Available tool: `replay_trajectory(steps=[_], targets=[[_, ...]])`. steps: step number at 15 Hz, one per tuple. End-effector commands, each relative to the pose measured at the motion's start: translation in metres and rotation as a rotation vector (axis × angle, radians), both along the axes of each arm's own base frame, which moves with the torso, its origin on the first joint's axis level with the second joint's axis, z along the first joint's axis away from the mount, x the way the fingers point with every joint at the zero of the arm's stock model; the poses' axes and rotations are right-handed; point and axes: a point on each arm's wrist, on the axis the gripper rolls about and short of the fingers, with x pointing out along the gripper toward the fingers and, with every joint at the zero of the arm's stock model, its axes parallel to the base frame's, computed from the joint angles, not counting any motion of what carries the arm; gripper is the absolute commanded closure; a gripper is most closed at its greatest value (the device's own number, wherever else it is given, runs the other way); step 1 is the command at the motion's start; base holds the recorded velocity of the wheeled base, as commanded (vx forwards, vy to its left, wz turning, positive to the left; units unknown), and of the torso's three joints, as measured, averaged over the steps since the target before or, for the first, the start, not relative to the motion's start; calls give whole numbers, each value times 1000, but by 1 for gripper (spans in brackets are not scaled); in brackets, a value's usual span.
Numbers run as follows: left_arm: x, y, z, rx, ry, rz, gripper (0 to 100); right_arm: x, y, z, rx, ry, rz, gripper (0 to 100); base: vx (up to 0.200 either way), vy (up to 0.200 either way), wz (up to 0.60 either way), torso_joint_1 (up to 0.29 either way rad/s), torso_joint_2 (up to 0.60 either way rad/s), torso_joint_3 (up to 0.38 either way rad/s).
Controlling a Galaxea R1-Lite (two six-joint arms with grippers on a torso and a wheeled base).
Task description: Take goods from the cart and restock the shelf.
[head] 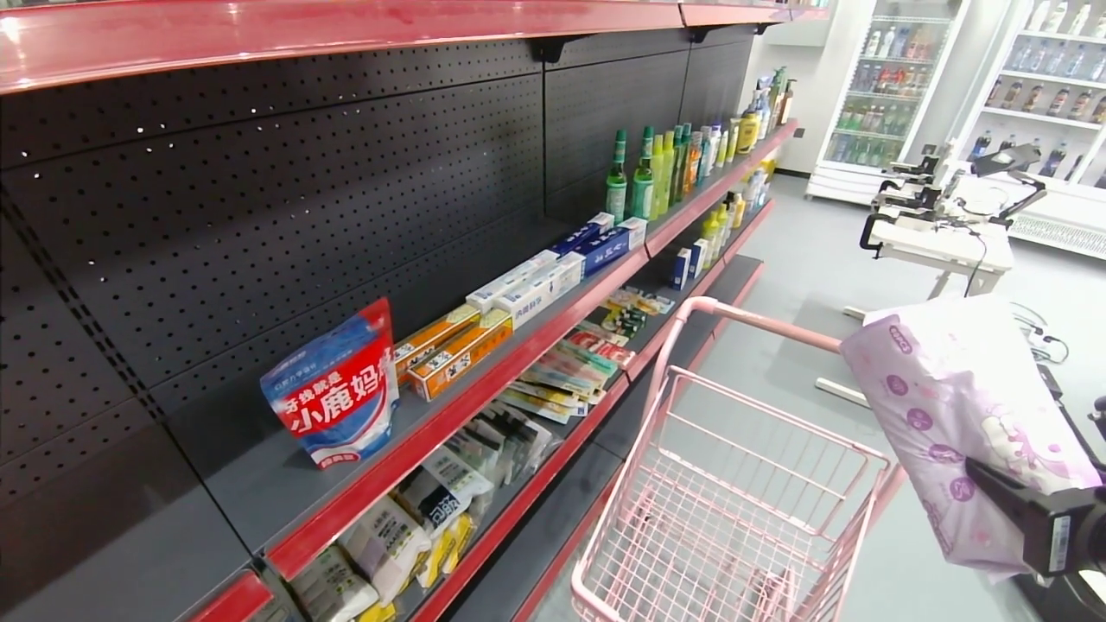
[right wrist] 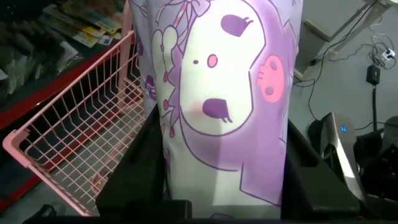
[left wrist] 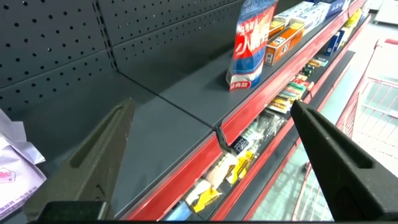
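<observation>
now, right pincer (right wrist: 224,158) clamped on purple pack (head: 950,389) beside pink cart (head: 760,321), left pincer (left wrist: 211,104) wide above shelf (left wrist: 168,118)

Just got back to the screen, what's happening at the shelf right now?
The right gripper holds a purple patterned pack up beside the pink cart. The left gripper hangs open and empty over a bare stretch of shelf, near a standing red-and-blue bag. The pack is not yet shelved.

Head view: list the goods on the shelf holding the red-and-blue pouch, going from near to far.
red-and-blue pouch → orange boxes → white boxes → blue boxes → green bottles
</observation>
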Motion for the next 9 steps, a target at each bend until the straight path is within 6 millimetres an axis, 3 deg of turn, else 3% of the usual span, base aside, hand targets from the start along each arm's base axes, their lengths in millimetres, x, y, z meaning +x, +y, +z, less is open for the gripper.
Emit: replay_trajectory(steps=[1,6,9], targets=[[0,0,0,0,1,1,0,3,0,-1,-2,12,-1,100,0,0,0,76,-149,-66],[0,0,0,0,1,1,0,3,-1,-4,-31,31,-8,100,0,0,0,29,-65,-35],[0,0,0,0,1,1,0,1,-1,-4,-50,27,5,100,0,0,600,1,1,4]])
